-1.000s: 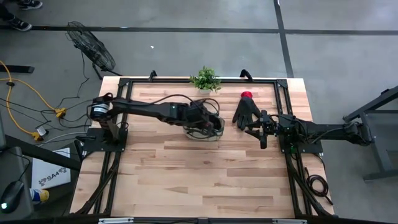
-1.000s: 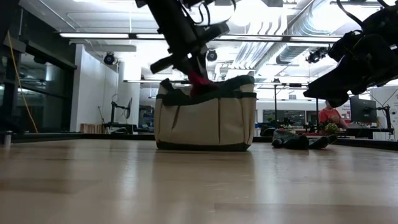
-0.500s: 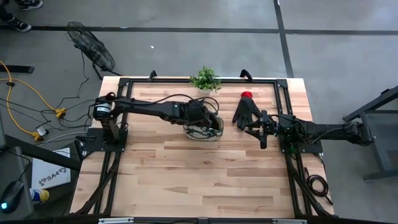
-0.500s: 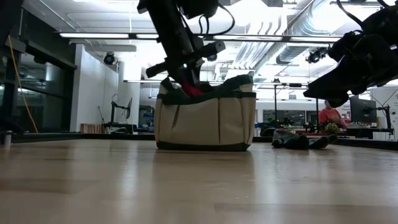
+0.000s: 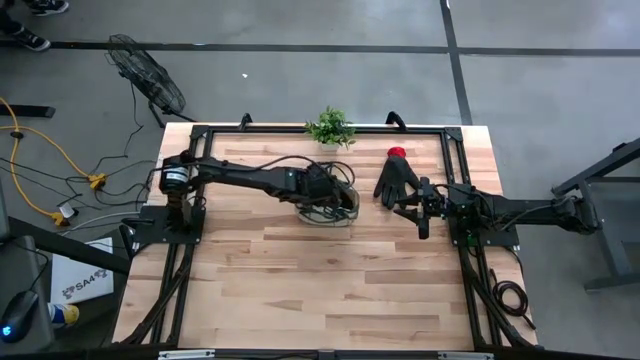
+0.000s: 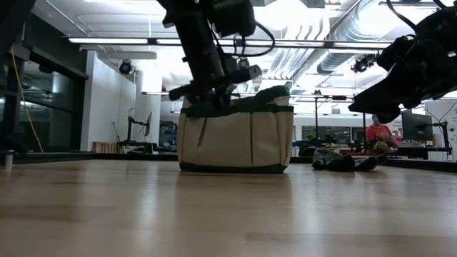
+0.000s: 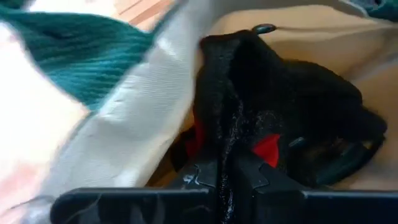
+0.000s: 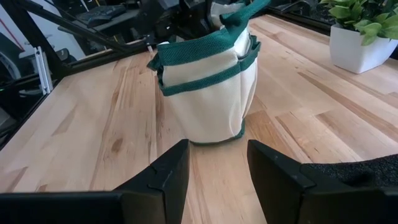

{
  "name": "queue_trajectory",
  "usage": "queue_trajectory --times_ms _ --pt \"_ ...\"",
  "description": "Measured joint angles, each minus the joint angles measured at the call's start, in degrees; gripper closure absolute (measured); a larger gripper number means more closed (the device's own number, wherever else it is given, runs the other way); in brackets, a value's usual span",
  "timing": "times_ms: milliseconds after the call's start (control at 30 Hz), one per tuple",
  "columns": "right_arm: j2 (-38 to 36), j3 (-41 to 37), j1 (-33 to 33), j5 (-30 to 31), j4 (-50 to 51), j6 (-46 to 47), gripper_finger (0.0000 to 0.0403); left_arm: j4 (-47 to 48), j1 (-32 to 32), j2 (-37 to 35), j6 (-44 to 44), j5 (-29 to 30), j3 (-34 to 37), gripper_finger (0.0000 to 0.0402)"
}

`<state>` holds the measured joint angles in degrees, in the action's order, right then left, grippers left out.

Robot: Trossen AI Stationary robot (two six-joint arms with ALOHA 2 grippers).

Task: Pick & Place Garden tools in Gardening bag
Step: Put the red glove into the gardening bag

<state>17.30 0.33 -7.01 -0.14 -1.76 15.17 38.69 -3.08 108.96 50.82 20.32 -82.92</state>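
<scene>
The cream gardening bag [image 5: 332, 207] with dark green trim stands upright at the table's far middle, also in the low view [image 6: 235, 135] and the right wrist view [image 8: 205, 81]. My left gripper [image 7: 225, 186] reaches down into it, shut on a black glove [image 7: 280, 93] with a red cuff. A second black glove [image 5: 397, 180] with a red cuff lies flat on the table right of the bag. My right gripper [image 8: 214, 168] waits open beside that glove, level, pointing at the bag. Other tools are hidden. My left gripper pinches a bunched part of the black glove [image 7: 225, 163] between its two fingers, with red of the cuff [image 7: 267, 149] close beside them. The fingers come slanting down from above through the bag's open top. The glove extends beyond them against the bag's cream inside.
A small green potted plant [image 5: 331, 128] stands at the far edge behind the bag. The near half of the wooden table [image 5: 320, 290] is bare board. Black frame rails [image 5: 190, 250] run along the table's left and right sides. A person in red [image 6: 377, 133] sits far behind.
My left gripper has gone down into the bag with the glove. A second ago the red cuff showed above the bag's rim in the low view; now it is below the rim. The bag has stayed in place.
</scene>
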Motion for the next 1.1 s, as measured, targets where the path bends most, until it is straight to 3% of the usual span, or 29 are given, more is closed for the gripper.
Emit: queue_trajectory --times_ms 767,1100 --pt "0.3 0.0 0.0 0.0 -0.1 0.0 0.0249 0.6 0.1 3.7 -1.1 0.0 0.0 0.0395" --pt "0.3 0.0 0.0 0.0 -0.1 0.0 0.0249 0.4 0.1 3.7 -1.5 -0.3 0.0 0.0341"
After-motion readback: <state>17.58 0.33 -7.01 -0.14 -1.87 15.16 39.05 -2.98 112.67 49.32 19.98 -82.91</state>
